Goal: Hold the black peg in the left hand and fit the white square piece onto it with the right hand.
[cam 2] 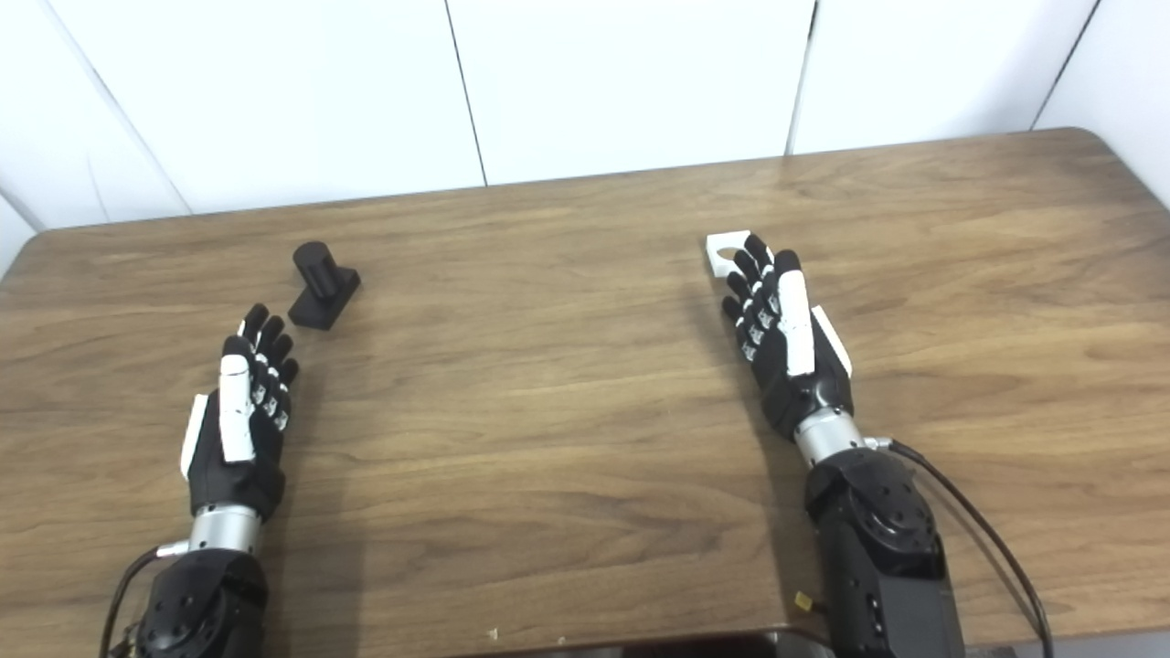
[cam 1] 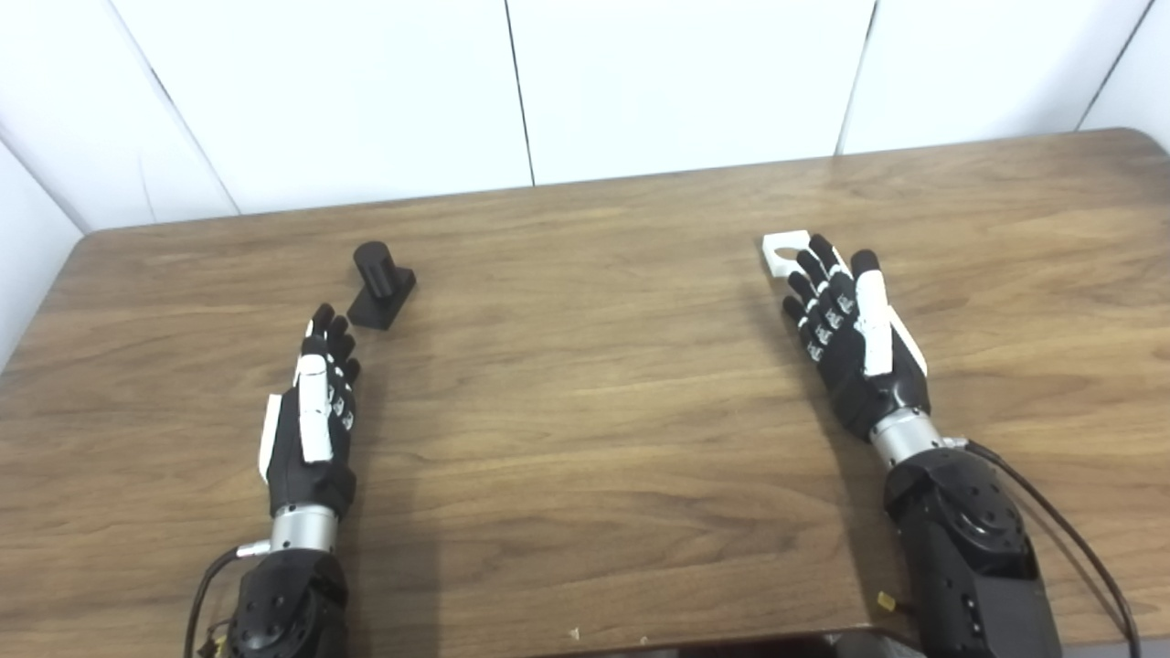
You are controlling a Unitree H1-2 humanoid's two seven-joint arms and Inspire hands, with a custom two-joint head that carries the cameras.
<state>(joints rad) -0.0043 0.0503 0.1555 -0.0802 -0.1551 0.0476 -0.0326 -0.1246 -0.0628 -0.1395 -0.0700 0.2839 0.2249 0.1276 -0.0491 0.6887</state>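
We see the black peg [cam 1: 379, 285] just beyond our left robot hand [cam 1: 313, 411], fingers spread, empty. Our right robot hand [cam 1: 855, 334], also spread, partly hides the white square piece [cam 1: 784, 251].

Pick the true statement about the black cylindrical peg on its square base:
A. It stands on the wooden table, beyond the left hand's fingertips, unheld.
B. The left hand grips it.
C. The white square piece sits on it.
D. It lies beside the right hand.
A: the black cylindrical peg stands upright on the wooden table, clear of the open left hand.
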